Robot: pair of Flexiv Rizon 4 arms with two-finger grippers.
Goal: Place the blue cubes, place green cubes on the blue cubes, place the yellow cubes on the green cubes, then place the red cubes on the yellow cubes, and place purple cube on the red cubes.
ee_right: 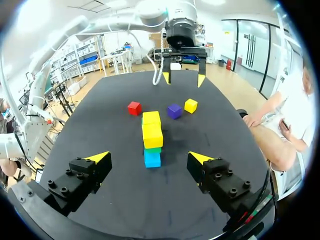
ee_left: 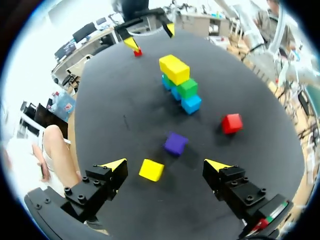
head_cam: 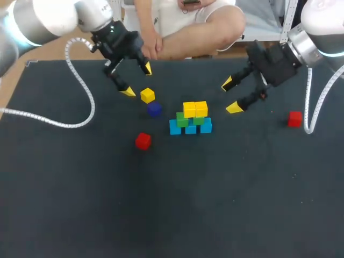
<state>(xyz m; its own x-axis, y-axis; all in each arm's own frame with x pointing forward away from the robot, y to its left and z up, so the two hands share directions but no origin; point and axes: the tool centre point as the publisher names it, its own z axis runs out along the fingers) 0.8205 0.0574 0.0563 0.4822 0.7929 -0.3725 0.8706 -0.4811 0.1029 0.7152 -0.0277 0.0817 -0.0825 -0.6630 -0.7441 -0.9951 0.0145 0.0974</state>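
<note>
Head view | red cube (head_cam: 143,141) lower-left of centre | stack (head_cam: 191,119) centre | purple cube (head_cam: 155,109), loose yellow cube (head_cam: 147,95) up-left | left gripper (head_cam: 137,80) spread beside them | right gripper (head_cam: 231,95) spread, apart from stack | second red cube (head_cam: 294,119) far right, short of table (head_cam: 172,215) edge.

The bench (head_cam: 161,204) is very dark, almost black. In the pile, the blue cubes (head_cam: 175,128) are a light, bright blue, the green cubes (head_cam: 183,120) are a deep green, and the yellow cubes (head_cam: 194,109) are sunny yellow. The lone yellow cube (head_cam: 147,95) is the same yellow. The purple cube (head_cam: 155,109) is dark purple. The near red cube (head_cam: 143,141) and the far red cube (head_cam: 294,119) are bright red. The left claw (head_cam: 138,80) and the right claw (head_cam: 231,95) are black with bright yellow tips
</note>
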